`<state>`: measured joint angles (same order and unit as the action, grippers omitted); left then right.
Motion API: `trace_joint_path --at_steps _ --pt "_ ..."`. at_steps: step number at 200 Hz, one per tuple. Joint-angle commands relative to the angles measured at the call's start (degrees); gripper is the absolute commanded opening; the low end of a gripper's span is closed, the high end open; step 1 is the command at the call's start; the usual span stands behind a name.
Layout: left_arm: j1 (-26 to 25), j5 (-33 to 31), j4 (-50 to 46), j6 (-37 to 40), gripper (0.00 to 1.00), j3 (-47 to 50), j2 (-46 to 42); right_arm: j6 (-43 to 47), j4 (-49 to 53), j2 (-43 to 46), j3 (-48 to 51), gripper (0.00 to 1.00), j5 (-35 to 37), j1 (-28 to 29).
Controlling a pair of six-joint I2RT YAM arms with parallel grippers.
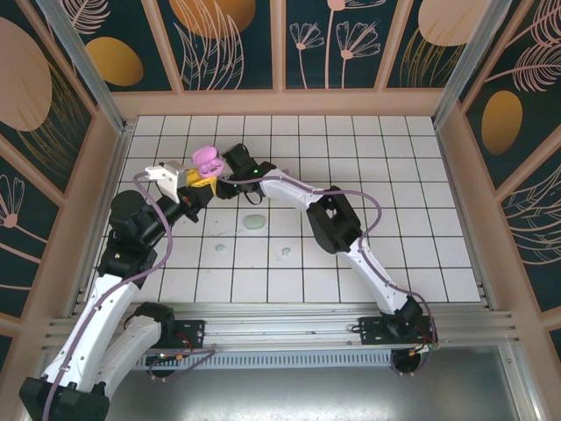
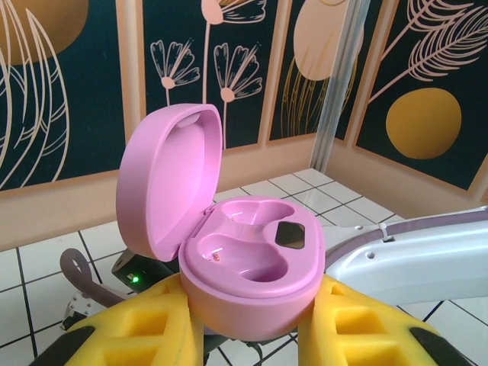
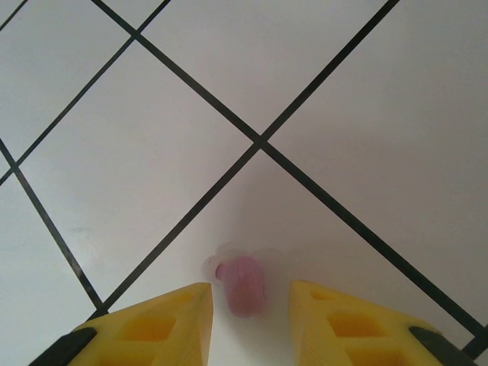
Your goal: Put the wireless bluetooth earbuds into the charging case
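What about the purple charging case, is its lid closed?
No, the lid stands swung up from the charging case, leaving its wells uncovered.

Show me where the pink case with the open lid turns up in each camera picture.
Top camera: pink case upper left of middle, held up by the left gripper.
Left wrist camera: dead centre, lid open, clamped between yellow fingers.
Right wrist camera: a purple earbud sits between the tips of the right gripper.
Shared landmark: white tiles with dark lines.
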<state>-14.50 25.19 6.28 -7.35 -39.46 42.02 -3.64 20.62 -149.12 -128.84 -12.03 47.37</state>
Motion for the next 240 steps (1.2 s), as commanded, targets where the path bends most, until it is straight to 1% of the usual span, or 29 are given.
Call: trace_joint_path --at_steps 1,27,73,112,138,162,188,203,240 --pt "0.37 -0.05 0.57 -0.11 0.12 0.48 -0.95 1.74 2.11 -2.87 -3.44 0.32 -0.10 0.56" --pt "0.44 -0.17 0.35 -0.02 0.12 0.40 -1.10 2.80 3.34 -4.24 -5.60 0.32 0.41 1.13" --pt "0.41 -0.40 0.13 0.15 0.12 0.46 -1.32 4.23 4.06 -4.95 -5.81 0.31 2.08 1.66" --pt "0.42 -0.47 -0.05 0.32 0.12 0.61 -1.33 5.54 5.41 -4.54 -5.66 0.22 3.49 1.82" --pt "0.44 -0.38 0.07 0.25 0.12 0.77 -1.36 6.57 5.60 -2.32 -3.73 0.14 4.38 1.67" --pt "0.44 0.93 0.89 0.15 0.11 0.99 -1.02 7.28 3.40 2.33 2.51 0.12 5.07 0.99" --pt "0.43 3.43 2.73 0.08 0.10 1.29 -0.21 7.33 -1.07 9.31 12.56 0.11 4.37 -0.79" --pt "0.43 5.65 4.29 -0.09 0.10 1.45 0.63 6.97 -3.84 13.83 19.19 0.10 3.37 -2.25" --pt "0.37 13.39 10.42 -1.23 0.10 2.78 3.16 7.70 -8.71 25.94 36.71 0.10 1.90 -5.63"
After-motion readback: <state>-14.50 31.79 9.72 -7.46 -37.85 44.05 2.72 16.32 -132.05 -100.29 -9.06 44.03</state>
